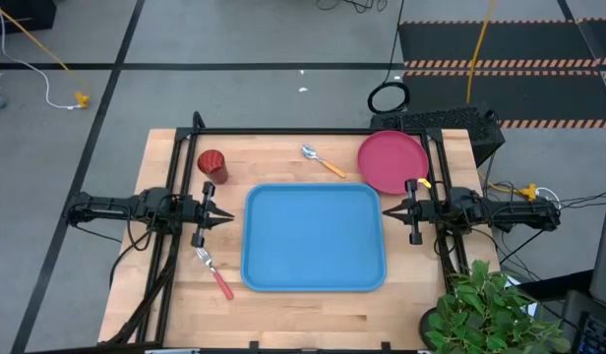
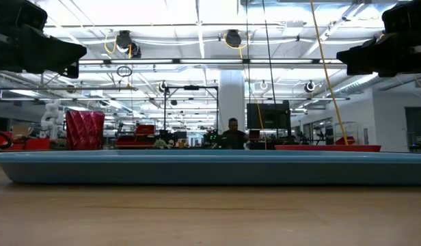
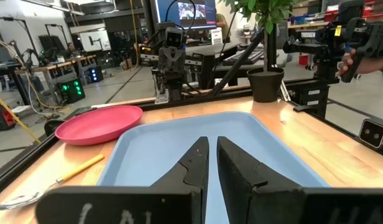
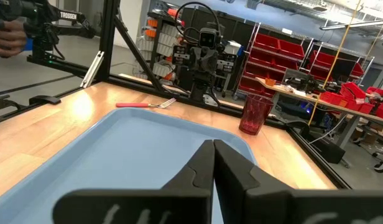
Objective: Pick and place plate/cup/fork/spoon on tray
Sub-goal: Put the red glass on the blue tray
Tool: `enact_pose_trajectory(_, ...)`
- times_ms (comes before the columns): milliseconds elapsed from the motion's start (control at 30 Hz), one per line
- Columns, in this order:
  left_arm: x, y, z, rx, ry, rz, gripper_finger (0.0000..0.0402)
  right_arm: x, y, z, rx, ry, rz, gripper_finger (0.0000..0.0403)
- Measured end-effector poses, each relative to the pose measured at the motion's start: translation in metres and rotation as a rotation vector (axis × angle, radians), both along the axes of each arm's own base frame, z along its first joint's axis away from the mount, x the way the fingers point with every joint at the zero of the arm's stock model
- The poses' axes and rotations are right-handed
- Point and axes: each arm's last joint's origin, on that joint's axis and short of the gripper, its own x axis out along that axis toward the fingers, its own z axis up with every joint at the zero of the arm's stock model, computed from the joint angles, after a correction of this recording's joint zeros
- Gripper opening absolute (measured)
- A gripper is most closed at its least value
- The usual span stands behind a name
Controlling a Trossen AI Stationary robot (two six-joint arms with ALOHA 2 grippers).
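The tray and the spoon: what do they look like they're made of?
The tray looks like matte blue plastic: uniform colour, rounded moulded rim. The spoon seems to be shiny metal at the bowl, with an orange, probably plastic, handle.

A wooden table (image 1: 313, 310) sits inside a black frame (image 1: 283, 131). At its corner stands a potted plant (image 1: 485, 313), leafy, in a dark pot (image 3: 266, 84). On the grey floor beyond the far edge lies a coiled black cable (image 1: 387, 98), next to a black box (image 1: 460, 123) and hazard-striped mats (image 1: 500, 64). A yellow cord (image 1: 480, 49) runs across them. Red bins (image 4: 281, 53) fill shelves along one wall. Far back, a person (image 2: 232, 133) sits at a monitor (image 2: 268, 115).
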Motion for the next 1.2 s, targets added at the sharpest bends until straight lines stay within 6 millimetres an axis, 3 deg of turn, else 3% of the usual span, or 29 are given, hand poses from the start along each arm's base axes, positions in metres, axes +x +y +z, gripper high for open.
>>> enact_pose_trajectory(533,0.0,0.0,0.007,-0.016,-0.073,-0.001,0.0037,0.0,0.0,0.0,0.0,0.0,0.0,0.0)
enact_pose_trajectory(767,-0.003,0.001,0.022,-0.08,-0.212,0.015,0.0037,0.0,0.0,0.0,0.0,0.0,0.0,0.0)
enact_pose_trajectory(967,-0.012,0.001,0.057,-0.085,-0.251,0.014,0.0037,0.0,0.0,0.0,0.0,0.0,0.0,0.0)
enact_pose_trajectory(1200,-0.022,0.002,0.117,-0.099,-0.241,0.013,0.0037,0.0,0.0,0.0,0.0,0.0,0.0,0.0)
